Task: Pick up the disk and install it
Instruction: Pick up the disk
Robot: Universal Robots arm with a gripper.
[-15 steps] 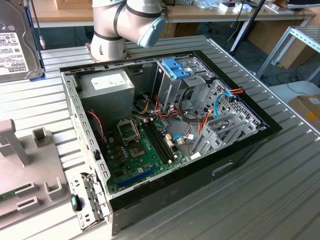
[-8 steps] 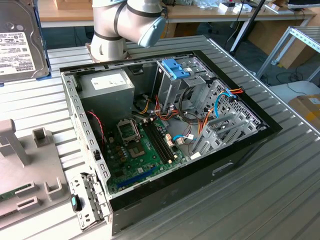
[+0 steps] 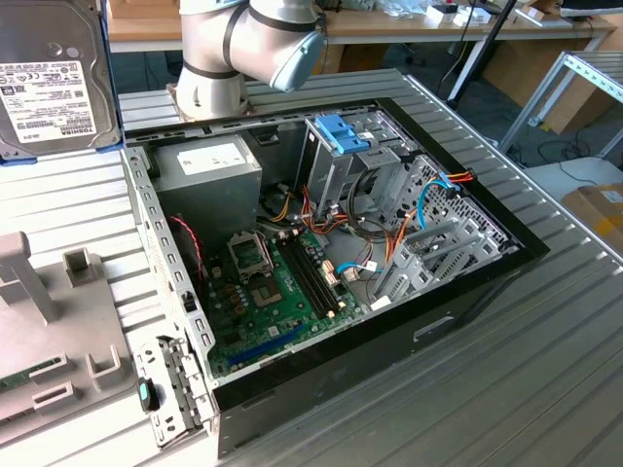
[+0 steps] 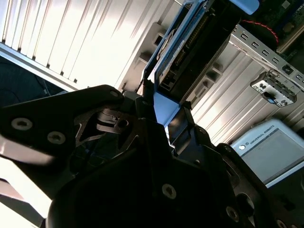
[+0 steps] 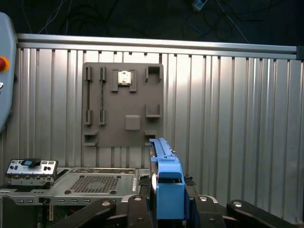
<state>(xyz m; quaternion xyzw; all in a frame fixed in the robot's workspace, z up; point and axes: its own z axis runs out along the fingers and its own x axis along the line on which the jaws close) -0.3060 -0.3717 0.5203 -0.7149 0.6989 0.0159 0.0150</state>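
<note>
Disk [image 3: 49, 78] carried outside the case [image 3: 438, 321], beyond the case wall that faces the grey fixture [image 3: 39, 321]. The claw [image 4: 164, 111] pinches the disk [image 4: 190, 52] by one end of its blue frame. In the first wrist view the disk [image 5: 166, 175] stands edge-on between the claw's pads, over the ribbed surface [image 5: 237, 118] and short of the case. The fixture [image 5: 123, 107] lies flat beyond it.

Inside the case, the cage [image 3: 336, 165] with its blue bracket [image 3: 343, 134] stands near the far wall. Orange and blue cables [image 3: 389, 233] hang loose just beside the cage, and the board [image 3: 282, 292] lies below it.

Likely hazards:
- **Slip or pivot in the grip.** The hold covers only one end, so most of the disk overhangs. A quick swing could turn it between the pads and spoil its alignment.
- **Skewed entry.** A tilted frame would probably jam against the cage rails rather than slide in.
- **Snagged cables.** Loose cables beside the cage could catch the frame's leading corner or be trapped behind it.
- **Collision with the case.** A low crossing of the case wall could knock the disk's lower edge.
</note>
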